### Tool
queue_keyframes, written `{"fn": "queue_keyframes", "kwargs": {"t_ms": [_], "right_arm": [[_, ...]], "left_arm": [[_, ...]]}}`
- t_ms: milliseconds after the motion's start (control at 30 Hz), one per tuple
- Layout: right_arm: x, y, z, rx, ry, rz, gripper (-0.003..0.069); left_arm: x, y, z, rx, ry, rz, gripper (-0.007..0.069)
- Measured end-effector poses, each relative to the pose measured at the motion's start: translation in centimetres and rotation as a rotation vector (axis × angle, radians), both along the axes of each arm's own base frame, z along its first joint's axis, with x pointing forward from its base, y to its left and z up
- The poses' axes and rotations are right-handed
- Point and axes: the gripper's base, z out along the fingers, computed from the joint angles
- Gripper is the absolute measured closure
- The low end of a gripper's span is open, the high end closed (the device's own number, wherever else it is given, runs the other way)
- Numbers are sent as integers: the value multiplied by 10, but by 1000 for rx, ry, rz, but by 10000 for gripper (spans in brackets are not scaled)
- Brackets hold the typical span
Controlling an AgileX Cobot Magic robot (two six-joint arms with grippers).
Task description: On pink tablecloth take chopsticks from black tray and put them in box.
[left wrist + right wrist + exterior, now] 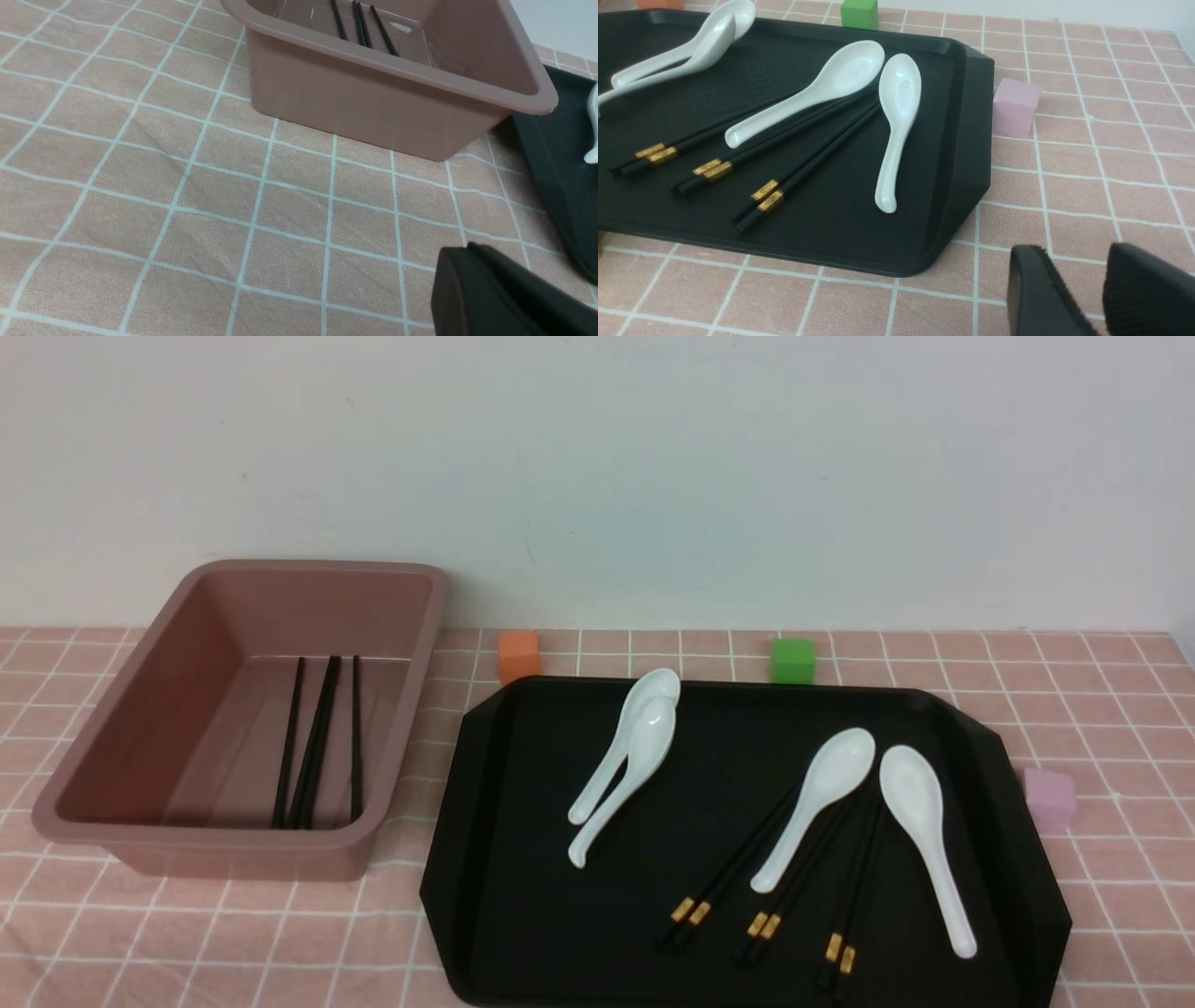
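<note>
With the black tray (523, 915) taken as the landmark, the box (140, 840) is seen just beside its left edge on the pink tablecloth (1120, 709), and four chopsticks (313, 747) are already lying on the box floor. Six chopsticks (794, 887), grouped as three pairs with gold bands, are left on the tray's right half, their thin ends tucked under two of the spoons. The task is therefore judged to be partly done, and the step in hand is taken to be the fetching of another pair.

Neither arm is shown in the front view. The right gripper (1099, 284) is seen in its wrist view over bare cloth just off the tray's near right corner, its two pads parted with nothing between them. Of the left gripper (495, 298) only one dark part is shown, over the cloth near the box's front wall, and the gripper is closed on nothing.

The next move is judged to call for a reach onto the tray toward the banded ends, which lie clear of the spoons, and a pinch on thin, low sticks.

Counted: four white spoons (920, 840), two of them nested; three small cubes, one orange (519, 656), one green (792, 660), one pink (1049, 799), all off the tray's edges
</note>
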Motion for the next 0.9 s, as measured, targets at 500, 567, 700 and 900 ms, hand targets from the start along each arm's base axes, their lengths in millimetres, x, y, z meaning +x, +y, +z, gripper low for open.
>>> {"fn": "queue_keyframes", "kwargs": {"t_ms": [500, 567, 700, 900], "right_arm": [[0, 0, 0, 0, 0, 0, 419], [0, 0, 0, 0, 0, 0, 419], [0, 0, 0, 0, 0, 0, 419], [0, 0, 0, 0, 0, 0, 419]], "left_arm": [[0, 0, 0, 0, 0, 0, 627], [0, 0, 0, 0, 0, 0, 627], [0, 0, 0, 0, 0, 0, 622], [0, 0, 0, 0, 0, 0, 617]]}}
